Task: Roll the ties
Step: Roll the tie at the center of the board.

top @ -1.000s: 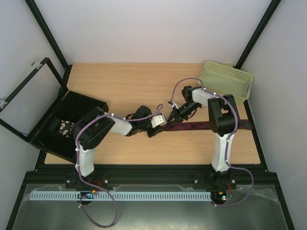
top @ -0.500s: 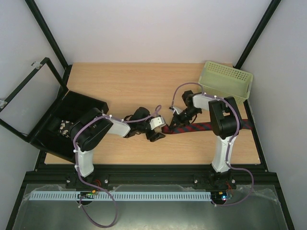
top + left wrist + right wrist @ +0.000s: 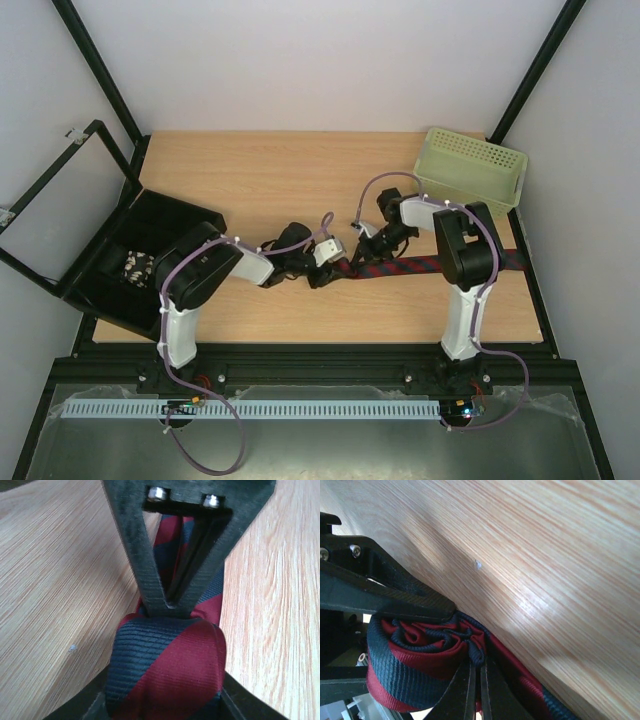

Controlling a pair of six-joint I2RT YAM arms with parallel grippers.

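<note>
Pale wooden table (image 3: 260, 180) fills the top view, with a basket (image 3: 470, 170) at its 2 o'clock corner and a box (image 3: 150, 250) at the 9 o'clock edge. The tie (image 3: 430, 264) lies flat across the right half. It runs toward 3 o'clock from a small roll (image 3: 165, 670) near the middle, where both grippers meet.

Over the last second the left gripper (image 3: 333, 265) backed off toward 7 o'clock and has now come back in against the roll from 9 o'clock. The right gripper (image 3: 360, 252) has stayed at the roll. The rolled end sits slightly further toward 3 o'clock than it did, so I judge the rolling is under way but early, as most of the tie is still flat.

In the right wrist view the right gripper's fingers (image 3: 470, 690) are pressed together, pinching the folds at the roll's core. One left finger (image 3: 385, 597) lies against the roll at 12 o'clock. The left wrist view shows the roll filling the gap between the left fingers, which appear to clamp it.

From above, the roll is hidden under the two grippers, so its number of turns cannot be told. The left fingers are cut off at the bottom of the left wrist view. The tie's far end passes behind the right arm. Something patterned lies in the box, too small to identify.
</note>
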